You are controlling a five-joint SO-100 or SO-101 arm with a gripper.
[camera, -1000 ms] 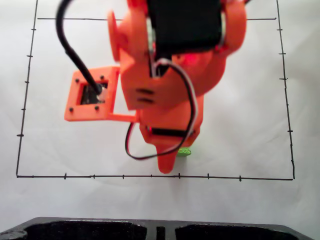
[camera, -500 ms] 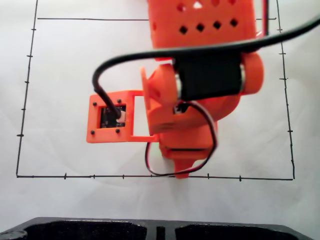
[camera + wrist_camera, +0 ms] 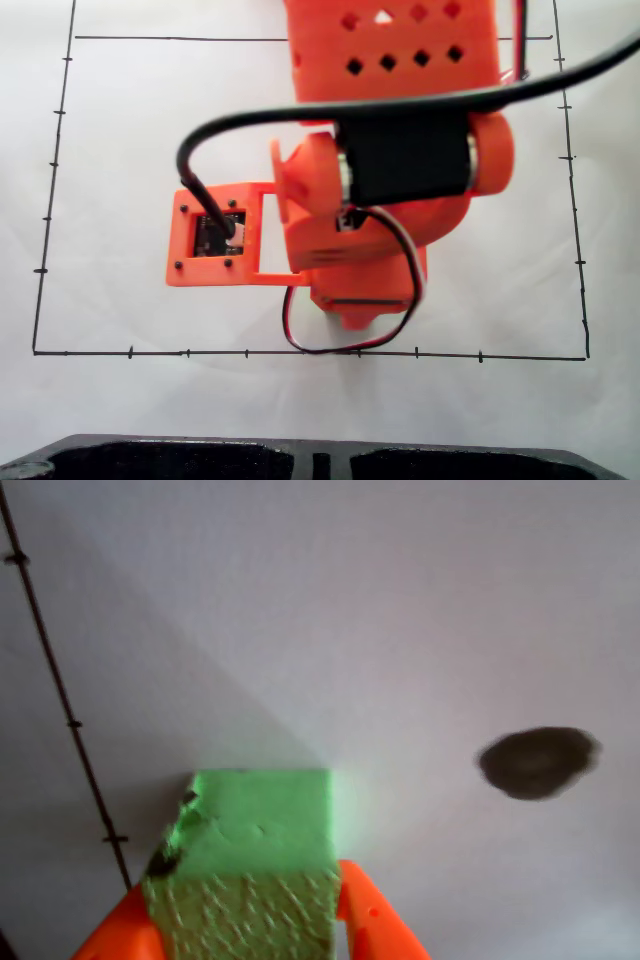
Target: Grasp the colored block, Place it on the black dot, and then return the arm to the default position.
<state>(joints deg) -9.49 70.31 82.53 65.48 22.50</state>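
Matt orange plastic fingers [image 3: 372, 920], pebbly-faced green block [image 3: 250, 865], matt white paper [image 3: 400, 610].

A hobby test bench, by the look of it: white paper [image 3: 130, 400] covers the tabletop, hand-ruled with a black border [image 3: 200, 352] and tick marks all around the end effector, and the arm [image 3: 390, 120] is orange 3D-printed plastic with bare wires [image 3: 300, 340].

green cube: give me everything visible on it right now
In the wrist view the colored block is a bright green cube, its near face pebbly and crackled, its top face smoother, with small dark nicks at its left edge. It sits upright at the bottom of the frame between the gripper's two orange fingers, which flank its sides. The black dot lies apart, to its upper right, on white paper.
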